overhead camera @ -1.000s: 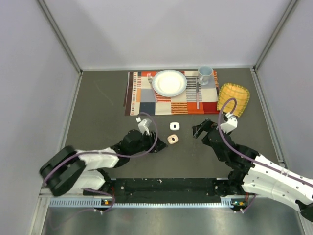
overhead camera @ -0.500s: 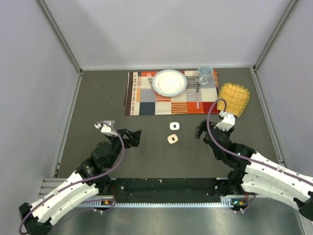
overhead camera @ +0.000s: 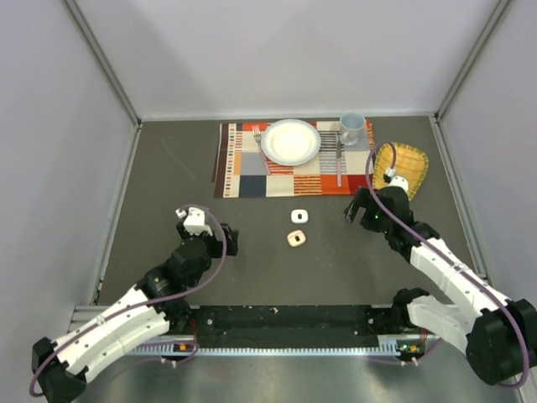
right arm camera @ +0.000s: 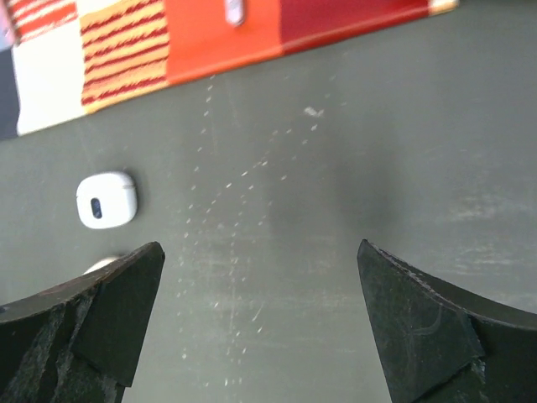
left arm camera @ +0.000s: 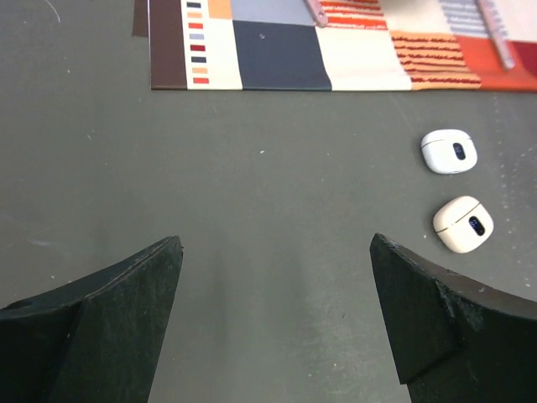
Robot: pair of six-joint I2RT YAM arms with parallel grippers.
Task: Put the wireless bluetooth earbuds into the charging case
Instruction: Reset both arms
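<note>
Left gripper (left arm camera: 275, 252), right gripper (right arm camera: 258, 252): gaped wide, held nothing. Found white case (left arm camera: 449, 151) and beige case (left arm camera: 463, 224) shut, near each other on table between them. Saw no earbuds outside; judged insertion done, only parking remained.

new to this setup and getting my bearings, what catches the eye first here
The bright patchwork placemat at the far side of the dark table, with a plate on it, stands out most. In the middle lie a white case and, just nearer the arms, a beige case. The left gripper and right gripper flank them, open and empty.
</note>
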